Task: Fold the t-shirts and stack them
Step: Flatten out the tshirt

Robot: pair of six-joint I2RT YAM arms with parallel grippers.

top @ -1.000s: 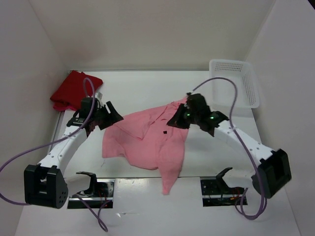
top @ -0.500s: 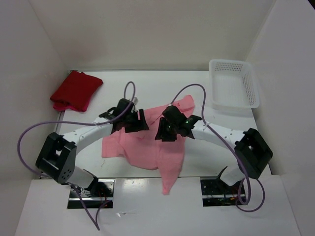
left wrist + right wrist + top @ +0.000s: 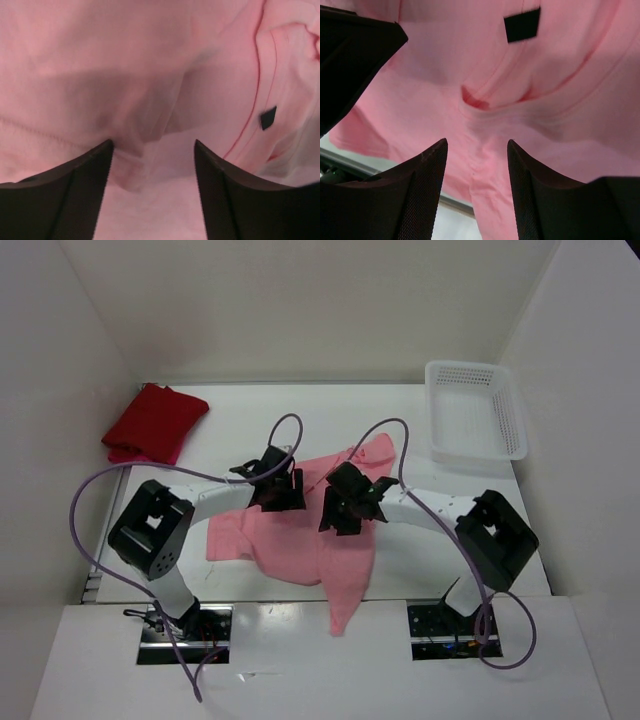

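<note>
The pink t-shirt [image 3: 300, 540] lies crumpled at mid-desk [image 3: 250, 430], with a tail draped over the near edge. The left gripper [image 3: 152, 142] and right gripper [image 3: 476, 142] hover over it, jaws wide, gripping nothing. Pinch a single cloth layer near each shoulder, then spread the shirt flat before folding.
</note>
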